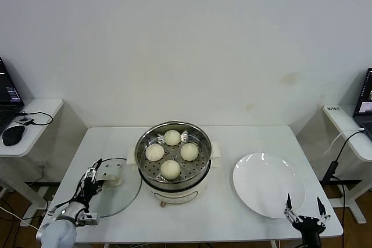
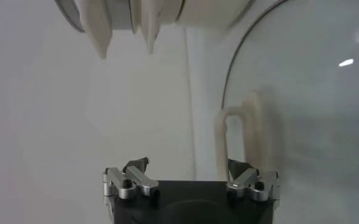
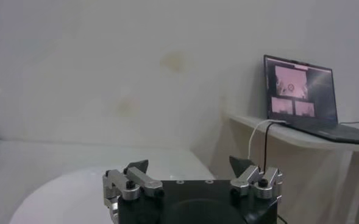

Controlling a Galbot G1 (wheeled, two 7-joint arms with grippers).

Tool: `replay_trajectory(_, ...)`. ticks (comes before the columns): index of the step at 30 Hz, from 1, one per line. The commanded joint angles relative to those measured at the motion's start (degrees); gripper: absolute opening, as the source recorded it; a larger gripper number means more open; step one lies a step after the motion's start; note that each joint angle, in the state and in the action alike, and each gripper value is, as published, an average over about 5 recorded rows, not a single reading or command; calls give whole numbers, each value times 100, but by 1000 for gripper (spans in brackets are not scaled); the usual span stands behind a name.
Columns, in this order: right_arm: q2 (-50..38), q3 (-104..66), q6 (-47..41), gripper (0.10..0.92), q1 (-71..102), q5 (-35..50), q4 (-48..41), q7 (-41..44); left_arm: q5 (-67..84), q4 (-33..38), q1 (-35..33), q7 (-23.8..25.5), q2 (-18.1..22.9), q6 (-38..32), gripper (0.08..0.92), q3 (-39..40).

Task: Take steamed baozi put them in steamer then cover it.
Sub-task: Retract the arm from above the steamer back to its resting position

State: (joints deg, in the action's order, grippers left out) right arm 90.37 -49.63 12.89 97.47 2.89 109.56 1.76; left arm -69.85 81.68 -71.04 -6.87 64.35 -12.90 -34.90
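Stainless steel marks the steamer (image 1: 173, 158), which stands at the middle of the white tabletop (image 1: 244, 137) with its top uncovered; all four steamed baozi (image 1: 172, 137) sit on the perforated tray inside it, one toward the back, one toward the front and one at each side. Just left of the steamer, the cover (image 1: 116, 193) lies flat on the tabletop, its cream-white handle (image 1: 111, 171) facing up. The left gripper (image 1: 93, 173) hovers just left of that handle with its fingers (image 2: 136, 165) spread apart, not clamped on it. Right of the steamer lies a white plate (image 1: 267, 185). The right gripper (image 1: 304, 208) waits at the plate's near edge, fingers (image 3: 136, 166) wide apart, holding nothing.
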Motion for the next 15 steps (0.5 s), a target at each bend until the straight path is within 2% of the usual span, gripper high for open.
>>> replay_trajectory(1, 3, 11, 1, 823, -6, -72, -48, 1, -58, -286, 180, -22, 39, 7, 790, 48)
replay_trajectory(15, 6, 47, 11, 823, 8, -132, -33, 6, 22, -463, 125, -244, 75, -37, 394, 37)
